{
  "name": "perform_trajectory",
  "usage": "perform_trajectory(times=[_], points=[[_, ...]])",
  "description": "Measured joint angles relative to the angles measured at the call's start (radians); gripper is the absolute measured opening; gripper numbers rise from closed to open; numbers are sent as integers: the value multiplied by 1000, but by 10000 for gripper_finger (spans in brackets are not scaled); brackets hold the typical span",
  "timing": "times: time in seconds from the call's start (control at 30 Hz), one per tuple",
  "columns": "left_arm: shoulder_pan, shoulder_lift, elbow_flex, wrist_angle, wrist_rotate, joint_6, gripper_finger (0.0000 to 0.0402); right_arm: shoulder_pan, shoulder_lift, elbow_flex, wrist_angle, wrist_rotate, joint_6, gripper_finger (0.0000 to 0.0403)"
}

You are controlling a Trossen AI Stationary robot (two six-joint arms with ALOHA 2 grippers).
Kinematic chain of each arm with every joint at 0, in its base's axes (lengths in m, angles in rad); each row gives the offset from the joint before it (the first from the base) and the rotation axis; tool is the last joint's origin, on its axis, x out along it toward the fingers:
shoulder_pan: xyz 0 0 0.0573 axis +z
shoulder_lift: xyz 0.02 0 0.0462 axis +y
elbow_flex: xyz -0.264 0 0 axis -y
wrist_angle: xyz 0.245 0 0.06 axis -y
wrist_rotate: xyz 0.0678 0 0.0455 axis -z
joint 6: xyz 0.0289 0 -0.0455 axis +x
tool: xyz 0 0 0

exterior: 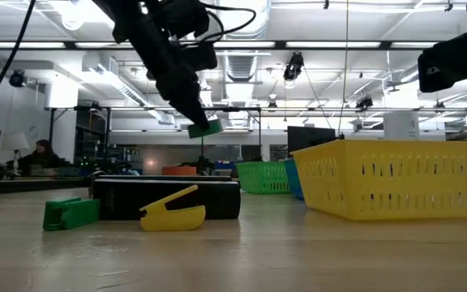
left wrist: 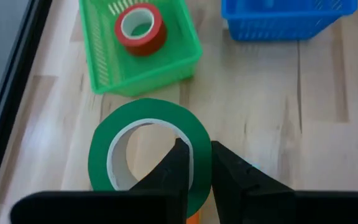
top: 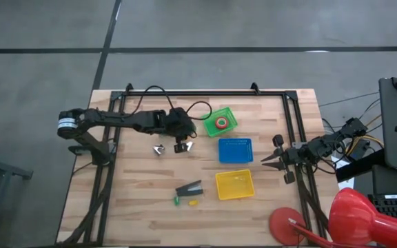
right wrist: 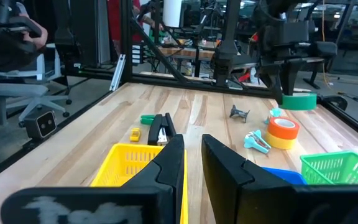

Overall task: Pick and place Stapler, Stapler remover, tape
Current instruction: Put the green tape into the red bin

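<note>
Near the upper middle of the high view, the left gripper (top: pixel 182 142) hangs above the table (top: pixel 136 207), its jaws pinched on the wall of a green tape roll (left wrist: pixel 149 154), which the low view shows lifted clear of the wood. Just right of it sits the green basket (top: pixel 230 114), holding a red tape roll (left wrist: pixel 141 28) that lies flat with its hole up. Below that basket come the blue basket (top: pixel 235 149) and then the yellow basket (top: pixel 233 184), in a column down the centre-right of the frame.

Left of the yellow basket, in the lower middle, the stapler (top: pixel 189 189) lies on the wood, with a small green piece (top: pixel 176 200) and a small yellow piece (top: pixel 192 203) just below it. The low view puts those two pieces in front of the stapler, close against it.

Seen from the right wrist, the tape (right wrist: pixel 283 132), orange outside with a yellower band at its base, stands on the table under the lifted green roll, and a small cyan object (right wrist: pixel 257 142) lies just beside it. A small grey metal piece (top: pixel 159 149), possibly the staple remover, lies on the wood left of the left gripper.

At the right edge of the table the right gripper (top: pixel 274 160) rests apart from everything, its fingers narrowly parted and holding nothing.
</note>
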Motion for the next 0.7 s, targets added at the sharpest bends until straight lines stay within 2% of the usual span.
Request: perform_trajectory(times=[0.3, 0.57, 0.7], points=[[0, 11, 31, 78, 60, 6, 49, 0, 0, 0, 0, 0, 0, 52], [2, 73, 147, 71, 86, 36, 50, 0, 1, 0, 0, 0, 1, 52], [19, 119, 224, 62, 166, 49, 50, 0, 1, 0, 0, 0, 2, 52]])
